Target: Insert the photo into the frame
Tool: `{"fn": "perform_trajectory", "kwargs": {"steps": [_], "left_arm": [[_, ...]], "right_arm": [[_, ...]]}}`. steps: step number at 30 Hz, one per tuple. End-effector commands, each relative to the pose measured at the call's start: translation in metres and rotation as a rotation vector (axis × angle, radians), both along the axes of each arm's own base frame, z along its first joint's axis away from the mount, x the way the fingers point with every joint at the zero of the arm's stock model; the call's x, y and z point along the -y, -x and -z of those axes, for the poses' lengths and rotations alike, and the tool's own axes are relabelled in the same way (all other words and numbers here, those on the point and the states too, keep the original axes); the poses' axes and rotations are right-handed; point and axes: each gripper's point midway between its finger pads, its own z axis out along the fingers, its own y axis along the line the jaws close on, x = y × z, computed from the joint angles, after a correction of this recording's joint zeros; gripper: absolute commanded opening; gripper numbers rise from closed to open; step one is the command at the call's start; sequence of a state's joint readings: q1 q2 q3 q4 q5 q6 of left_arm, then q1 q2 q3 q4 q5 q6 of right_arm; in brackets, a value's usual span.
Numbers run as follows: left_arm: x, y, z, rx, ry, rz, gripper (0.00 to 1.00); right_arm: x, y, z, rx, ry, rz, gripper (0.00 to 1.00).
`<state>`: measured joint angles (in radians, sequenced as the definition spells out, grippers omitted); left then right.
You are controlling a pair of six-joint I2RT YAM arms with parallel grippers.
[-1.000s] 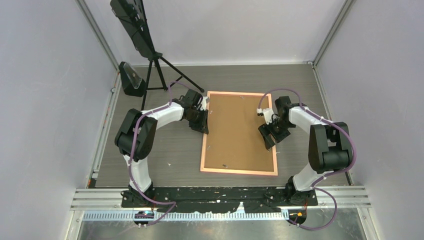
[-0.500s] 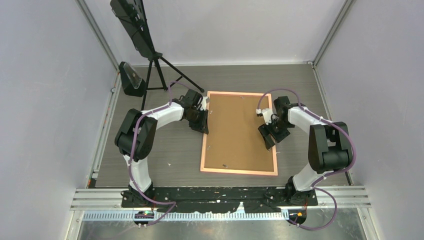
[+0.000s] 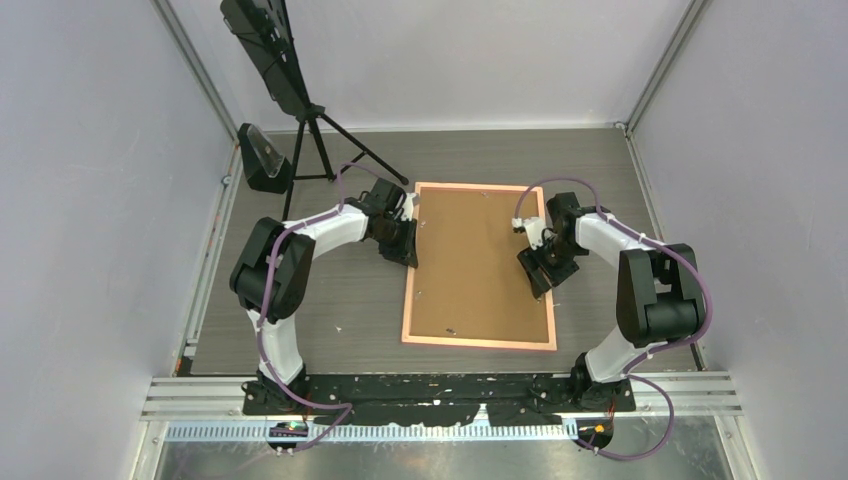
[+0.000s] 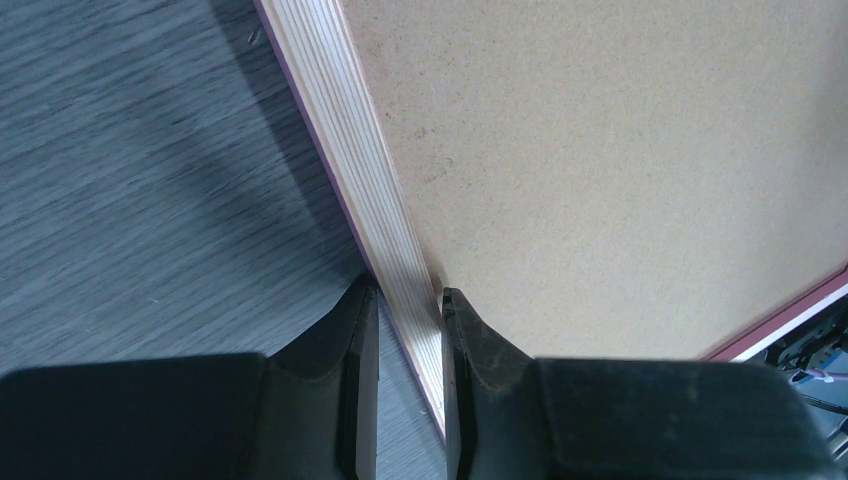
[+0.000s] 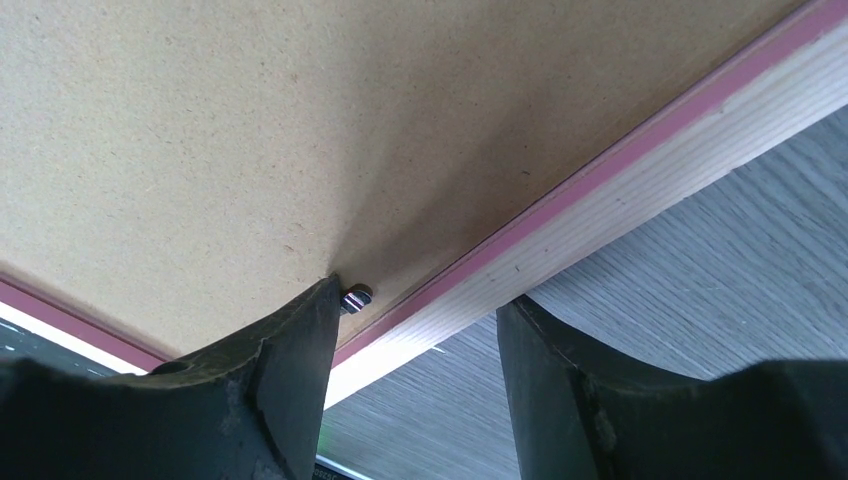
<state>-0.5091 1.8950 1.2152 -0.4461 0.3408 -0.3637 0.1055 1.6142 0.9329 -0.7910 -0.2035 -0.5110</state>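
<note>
On grey table [image 3: 330, 290], left claw [image 4: 405, 300] pinches ribbed pale-wood frame [image 4: 340, 120] rail — right claw [image 5: 420, 300] seemingly open

Right gripper [image 5: 422, 300] straddles the frame [image 5: 620, 190] rail with jaws apart: inner finger [image 5: 290, 350] sits on the brown board [image 5: 300, 130] against a small metal tab [image 5: 356, 297], outer finger over the grey table [image 5: 720, 260].

Soft, even light is flooding the overhead view; wrist views are running dimmer, close fingers [image 4: 355, 340] blurring, shadow falling beside the frame [image 4: 385, 230].
</note>
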Motion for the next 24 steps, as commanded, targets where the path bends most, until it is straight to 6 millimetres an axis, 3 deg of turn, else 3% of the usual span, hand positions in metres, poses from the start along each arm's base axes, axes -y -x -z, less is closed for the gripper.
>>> {"fn": "perform_trajectory", "kwargs": {"steps": [1,14,24], "left_arm": [[0.002,-0.009,0.002,0.033,0.003,0.015,0.00],[0.001,-0.008,0.002,0.032,0.002,0.015,0.00],[0.002,-0.007,0.004,0.027,0.007,0.017,0.00]], "right_arm": [[0.024,-0.021,-0.007,0.098,0.120,0.036,0.62],[0.038,-0.026,-0.010,0.111,0.146,0.123,0.62],[0.044,-0.024,-0.009,0.095,0.125,0.178,0.56]]}}
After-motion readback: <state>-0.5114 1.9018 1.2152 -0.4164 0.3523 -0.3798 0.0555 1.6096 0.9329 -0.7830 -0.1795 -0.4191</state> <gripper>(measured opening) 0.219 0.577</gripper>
